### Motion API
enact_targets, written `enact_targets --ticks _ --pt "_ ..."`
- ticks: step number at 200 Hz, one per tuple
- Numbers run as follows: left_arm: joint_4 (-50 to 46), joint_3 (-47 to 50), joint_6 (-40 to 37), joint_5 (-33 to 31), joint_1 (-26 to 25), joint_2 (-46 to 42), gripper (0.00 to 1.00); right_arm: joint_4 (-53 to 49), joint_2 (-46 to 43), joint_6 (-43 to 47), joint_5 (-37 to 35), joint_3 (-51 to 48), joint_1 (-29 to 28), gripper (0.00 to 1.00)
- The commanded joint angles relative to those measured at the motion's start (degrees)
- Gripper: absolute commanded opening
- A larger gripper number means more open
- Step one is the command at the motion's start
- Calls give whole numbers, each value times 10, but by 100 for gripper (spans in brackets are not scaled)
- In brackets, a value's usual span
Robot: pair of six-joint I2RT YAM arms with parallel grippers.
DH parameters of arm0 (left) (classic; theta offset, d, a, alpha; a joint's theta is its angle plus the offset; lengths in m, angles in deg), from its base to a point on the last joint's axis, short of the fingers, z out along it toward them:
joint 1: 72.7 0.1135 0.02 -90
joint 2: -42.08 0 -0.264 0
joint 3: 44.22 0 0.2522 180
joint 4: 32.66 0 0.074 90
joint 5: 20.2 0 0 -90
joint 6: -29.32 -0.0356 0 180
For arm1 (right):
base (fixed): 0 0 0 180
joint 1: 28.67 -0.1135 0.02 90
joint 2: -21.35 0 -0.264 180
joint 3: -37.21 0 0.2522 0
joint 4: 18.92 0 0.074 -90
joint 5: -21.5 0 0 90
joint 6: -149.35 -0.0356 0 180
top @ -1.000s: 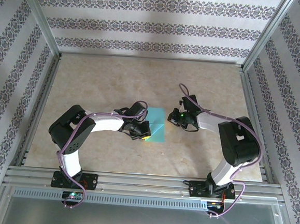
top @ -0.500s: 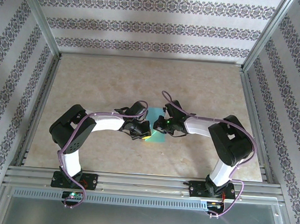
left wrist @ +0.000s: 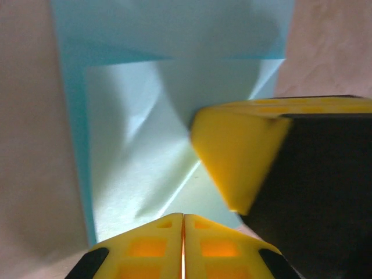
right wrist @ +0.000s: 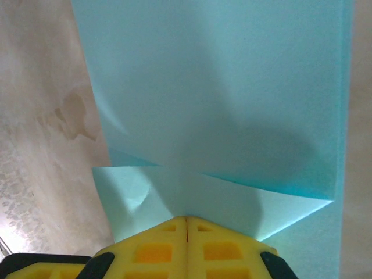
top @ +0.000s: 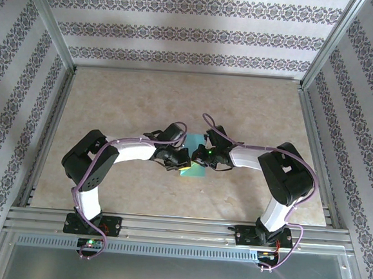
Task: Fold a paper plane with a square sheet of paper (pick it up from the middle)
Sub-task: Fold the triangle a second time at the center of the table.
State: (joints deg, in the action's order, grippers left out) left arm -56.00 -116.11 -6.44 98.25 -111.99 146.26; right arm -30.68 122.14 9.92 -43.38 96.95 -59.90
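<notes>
The paper (top: 198,171) lies flat near the middle of the tabletop (top: 176,100), partly covered by the two wrists that meet over it. Bare tabletop stretches well beyond it on the far side and out to both sides. Metal rails (top: 167,225) run along the near edge, and patterned walls (top: 182,29) close in the other three sides.

From the left wrist, the paper's (left wrist: 145,145) left edge runs straight. A paler folded flap lies on top, leaving a darker teal strip along that edge and across the far side. Creases cross the flap. From the right wrist, a fold edge crosses the paper (right wrist: 232,104) from left to right, with a paler flap on the near side.

Both arms are bent with elbows out and forearms reaching inward, low over the tabletop.

The left pincer (top: 183,162) is closed, its yellow fingertips (left wrist: 157,244) pressed together at the paper's near edge. Whether paper is caught between them I cannot tell. The right pincer (top: 198,156) is closed too, its tips (right wrist: 157,250) together and resting on the pale flap by the fold. Its yellow finger (left wrist: 238,157) shows in the left wrist view, on the paper just beside the left tips.
</notes>
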Motion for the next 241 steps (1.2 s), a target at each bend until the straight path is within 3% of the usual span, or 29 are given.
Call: enact_targets --ticks 1,66,159,204,241 --pt "-26 -12 -16 -8 -2 18 9 -44 36 -4 -37 -15 9 6" --pt "-46 24 -23 -19 -2 26 7 -60 38 1 -38 -13 13 6" --pt "-76 149 -49 -16 -1 -46 6 -74 49 2 -47 -12 15 6" --pt "-154 89 -104 -44 8 -113 7 -73 55 3 -44 -4 14 6" --pt "-61 57 -61 -52 19 -122 8 -60 52 3 -32 2 14 6"
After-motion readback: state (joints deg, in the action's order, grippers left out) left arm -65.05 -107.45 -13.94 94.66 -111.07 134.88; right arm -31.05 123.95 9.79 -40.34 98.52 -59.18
